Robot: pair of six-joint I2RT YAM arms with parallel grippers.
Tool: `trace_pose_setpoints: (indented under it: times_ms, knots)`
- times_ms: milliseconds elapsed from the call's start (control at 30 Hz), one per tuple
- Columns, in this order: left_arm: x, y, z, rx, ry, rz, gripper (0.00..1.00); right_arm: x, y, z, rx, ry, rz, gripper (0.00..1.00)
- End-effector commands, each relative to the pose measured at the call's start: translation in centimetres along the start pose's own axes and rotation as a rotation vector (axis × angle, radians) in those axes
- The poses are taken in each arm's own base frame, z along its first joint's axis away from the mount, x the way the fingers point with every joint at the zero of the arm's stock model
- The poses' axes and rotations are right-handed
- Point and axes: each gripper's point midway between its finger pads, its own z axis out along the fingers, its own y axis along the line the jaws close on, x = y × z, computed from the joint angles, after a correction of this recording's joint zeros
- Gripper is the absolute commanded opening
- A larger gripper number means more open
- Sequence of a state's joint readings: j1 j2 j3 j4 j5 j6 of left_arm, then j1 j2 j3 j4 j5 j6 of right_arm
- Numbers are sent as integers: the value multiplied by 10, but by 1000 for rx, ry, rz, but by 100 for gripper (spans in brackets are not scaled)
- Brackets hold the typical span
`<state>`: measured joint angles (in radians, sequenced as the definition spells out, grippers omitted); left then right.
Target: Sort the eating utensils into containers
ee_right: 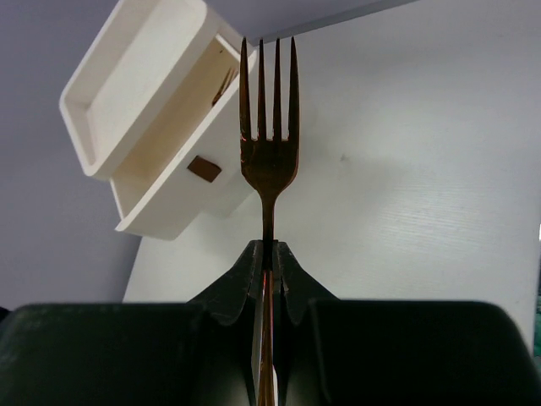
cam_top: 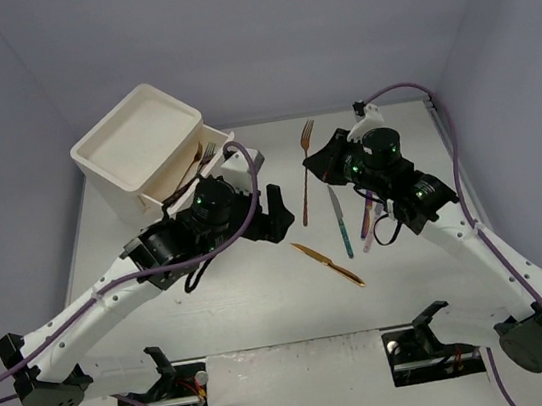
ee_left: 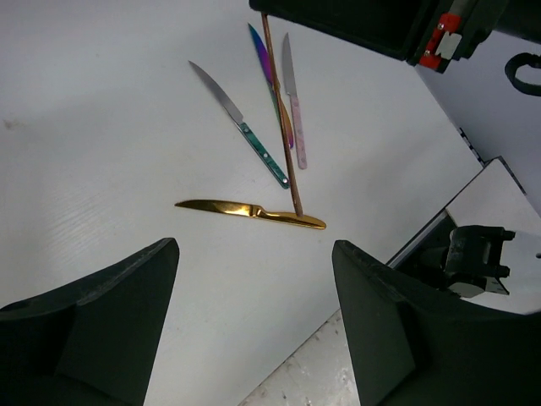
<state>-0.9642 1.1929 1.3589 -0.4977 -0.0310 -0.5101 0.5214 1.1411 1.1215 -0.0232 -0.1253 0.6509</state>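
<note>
My right gripper (ee_right: 269,251) is shut on the stem of a copper fork (ee_right: 269,127), tines pointing away, held above the table. In the top view this gripper (cam_top: 312,165) and fork (cam_top: 306,137) are right of the white cabinet (cam_top: 136,141). The cabinet's open drawer (cam_top: 179,181) holds copper forks (cam_top: 196,161). My left gripper (cam_top: 272,208) is open and empty, and so it shows in its wrist view (ee_left: 254,254). Beyond it on the table lie a gold knife (ee_left: 249,211), a teal-handled knife (ee_left: 241,123), a pink-handled knife (ee_left: 292,101) and a purple utensil (ee_left: 264,55).
The cabinet (ee_right: 135,93) stands at the table's far left corner, its drawer handle (ee_right: 203,167) facing the table. The gold knife (cam_top: 328,264) and teal-handled knife (cam_top: 339,222) lie between the arms. Grey walls close the table on three sides.
</note>
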Motion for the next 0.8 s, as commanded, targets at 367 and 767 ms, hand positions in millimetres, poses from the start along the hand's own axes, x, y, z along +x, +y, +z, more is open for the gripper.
trace_pose_setpoints:
  times_ms: [367, 767]
  knots:
    - [-45, -21, 27, -92, -154, 60, 49, 1, 54, -14, -176, -47, 83, 0]
    - [-33, -12, 46, -155, -125, 66, 32, 11, 53, -11, -175, -30, 85, 0]
